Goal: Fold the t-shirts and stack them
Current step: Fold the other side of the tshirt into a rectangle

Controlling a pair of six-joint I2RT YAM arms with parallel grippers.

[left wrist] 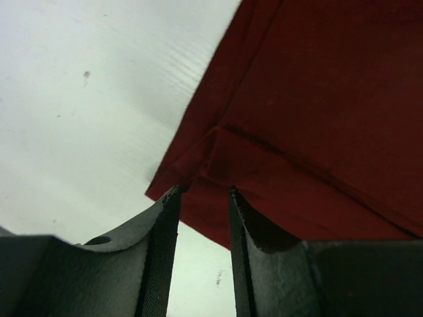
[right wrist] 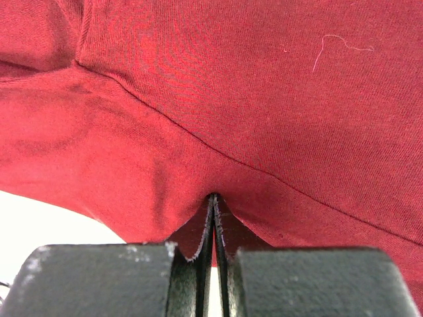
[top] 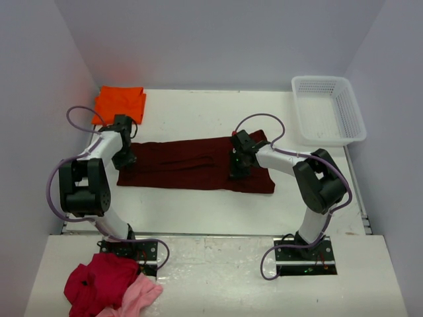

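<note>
Across the middle of the table point(top: 198, 211), seen from above, the maroon t-shirt point(top: 198, 165) is lying folded into a long band. It looks soft and limp, likely sagging unless taken at hems or corners. The orange t-shirt point(top: 120, 104) is sitting folded far left and the basket point(top: 327, 109) far right, leaving bare room near. At the left wrist, the left tool point(left wrist: 203, 193) is standing parted at the band's left corner, gripping nothing. At the right wrist, the right tool point(right wrist: 213, 196) is pinching a maroon fold.

Top view: crimson garment point(top: 99, 282), pink garment point(top: 140, 296) cut off at bottom edge. Wrist views — maroon t-shirt point(right wrist: 264, 99) runs out of frame; cloth pinched inside right tool point(right wrist: 213, 199) unseen.
</note>
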